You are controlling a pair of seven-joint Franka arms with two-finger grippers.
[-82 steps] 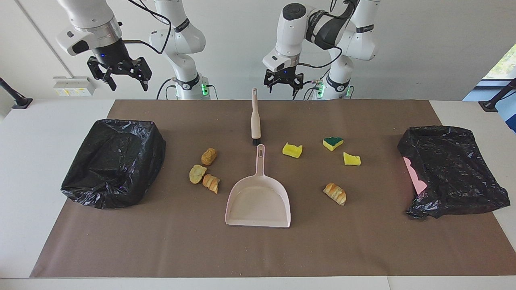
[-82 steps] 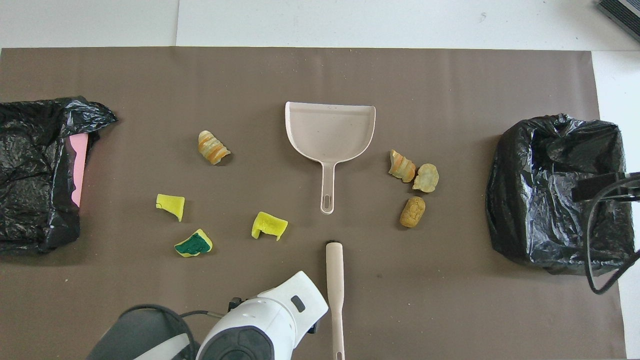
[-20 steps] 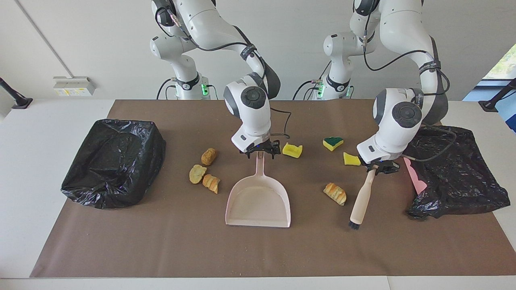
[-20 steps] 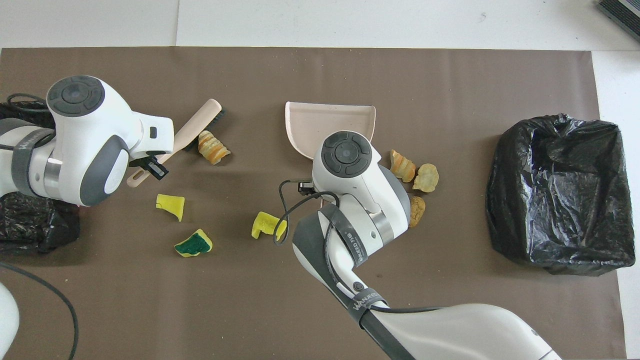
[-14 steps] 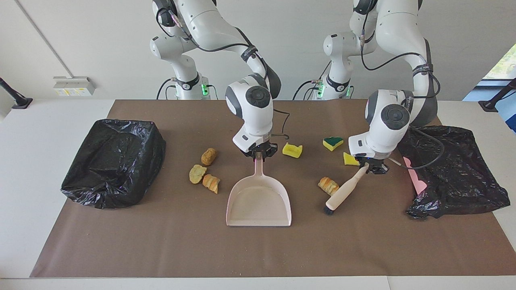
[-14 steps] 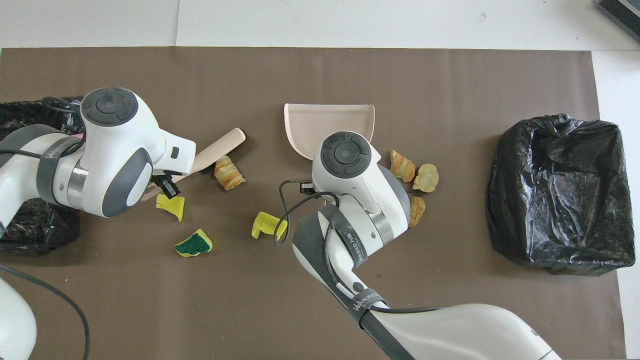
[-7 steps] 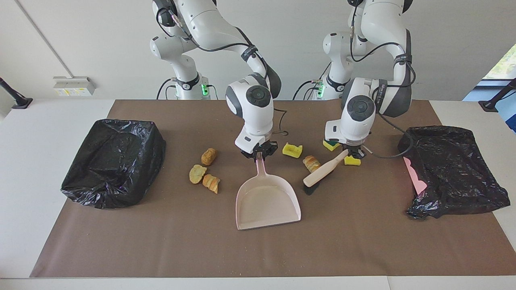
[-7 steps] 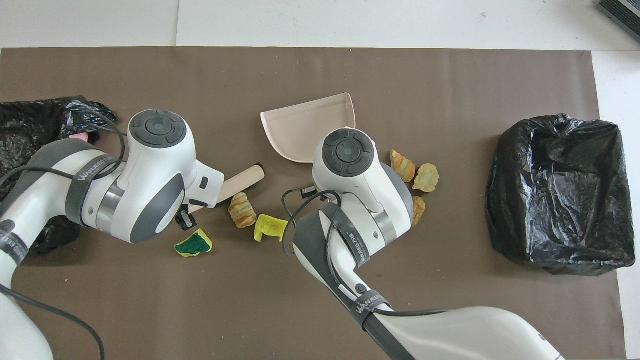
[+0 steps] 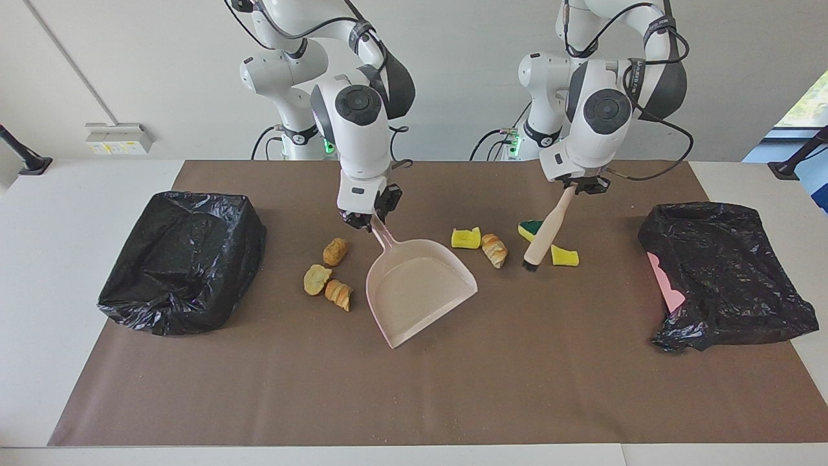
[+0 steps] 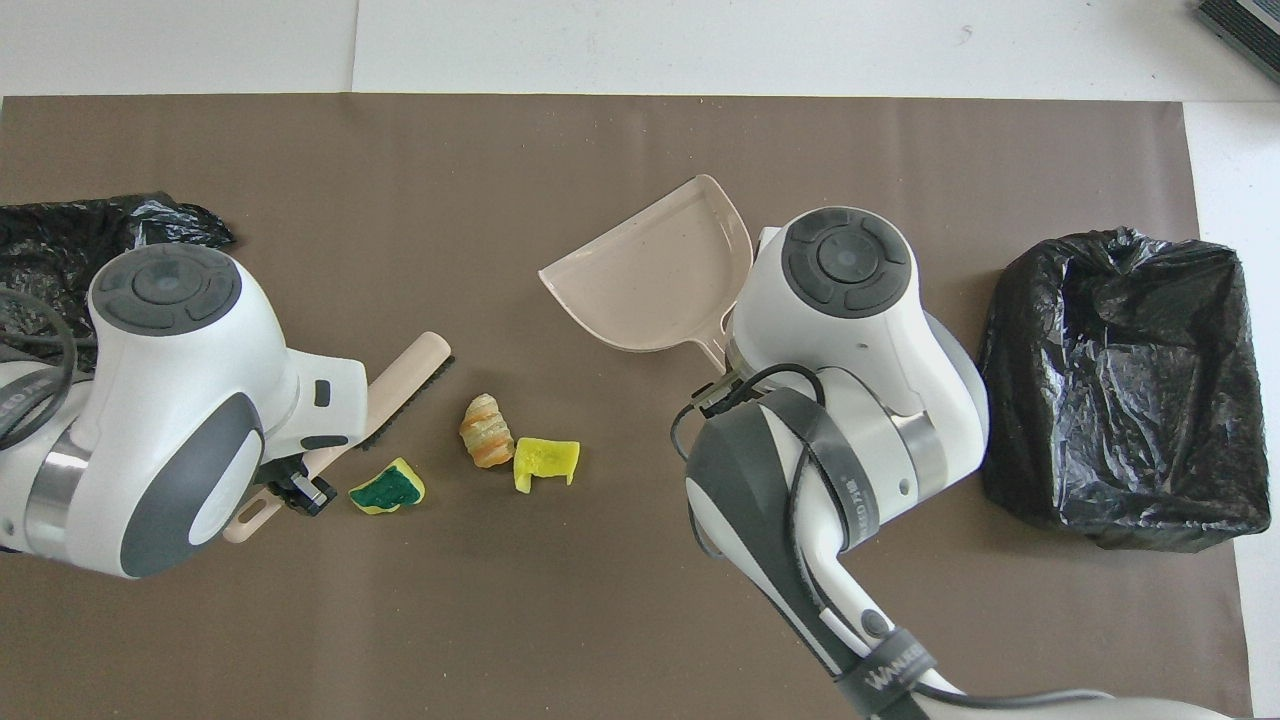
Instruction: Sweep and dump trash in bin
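My right gripper (image 9: 370, 217) is shut on the handle of the pale pink dustpan (image 9: 420, 288) (image 10: 650, 275), whose mouth is turned toward the left arm's end. My left gripper (image 9: 577, 186) is shut on the beige brush (image 9: 550, 226), held slanted with its bristles down by the green-topped sponge (image 9: 532, 228) and a yellow sponge (image 9: 565, 256). Another yellow sponge (image 9: 466, 238) touches a bread piece (image 9: 493, 249) beside the dustpan. Three bread pieces (image 9: 326, 275) lie at its other side. The overhead view shows the brush (image 10: 405, 385) and green-topped sponge (image 10: 388, 486). A black-bagged bin (image 9: 184, 259) stands at the right arm's end.
A second black bag (image 9: 724, 272) with a pink edge showing sits at the left arm's end of the table. A brown mat (image 9: 414, 401) covers the table. In the overhead view the right arm's body hides the three bread pieces.
The right gripper pulled the dustpan toward the robots and the right arm's end, turning its mouth. The left gripper rose and drew the brush back. The swept bread piece now rests against the yellow sponge.
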